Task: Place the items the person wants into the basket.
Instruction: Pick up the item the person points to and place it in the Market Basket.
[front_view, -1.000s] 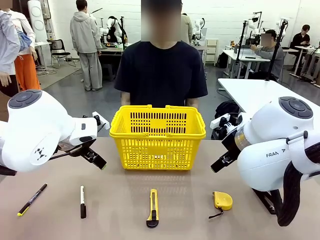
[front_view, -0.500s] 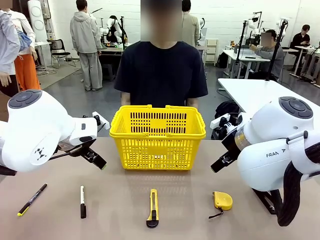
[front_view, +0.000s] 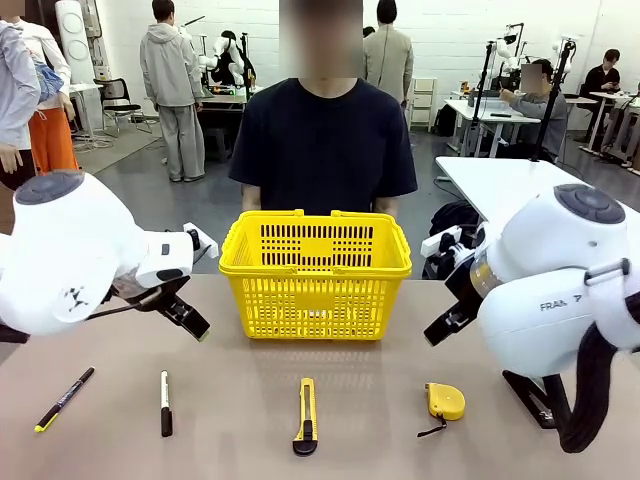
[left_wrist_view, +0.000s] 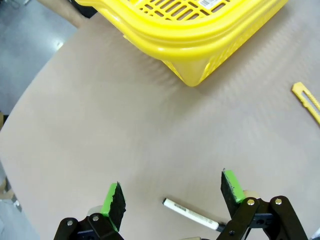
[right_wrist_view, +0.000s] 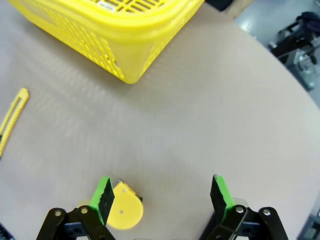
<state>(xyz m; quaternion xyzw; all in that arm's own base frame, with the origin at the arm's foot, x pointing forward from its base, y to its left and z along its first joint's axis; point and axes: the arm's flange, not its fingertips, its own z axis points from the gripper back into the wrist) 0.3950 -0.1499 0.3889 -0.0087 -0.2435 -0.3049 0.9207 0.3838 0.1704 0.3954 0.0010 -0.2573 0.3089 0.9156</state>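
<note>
Left gripper (left_wrist_view: 172, 186): released, jaws standing wide, nothing between the green pads. I see it hanging above the table (front_view: 240, 375), just off the near left corner of the basket (front_view: 315, 268). The marker (front_view: 165, 403) lies flat on the table on the robot's side of the basket, out beyond its left wall. In the left wrist view its white end shows low between the two fingers, apart from both. It is a short slim stick, with the white half pointing toward the basket and the black half toward the robot. Right gripper (right_wrist_view: 161, 184): also released, jaws wide and bare, hanging off the basket's near right corner. The tape measure (front_view: 445, 401) lies on the robot's side of the basket, out beyond its right wall. In the right wrist view it sits low beside one finger, partly hidden behind it, and I cannot tell whether the two touch. It is a small yellow case with rounded corners, with a thin black strap trailing away from the basket. The utility knife (front_view: 305, 415) lies on the near side, about level with the basket's middle. The pen (front_view: 64, 399) lies farther left of the basket than the marker. The basket stands upright, bright yellow with slotted walls and its handles folded down on the rim. The person (front_view: 322, 140) stands close behind its far wall, forearms dropping out of sight behind the rim.
</note>
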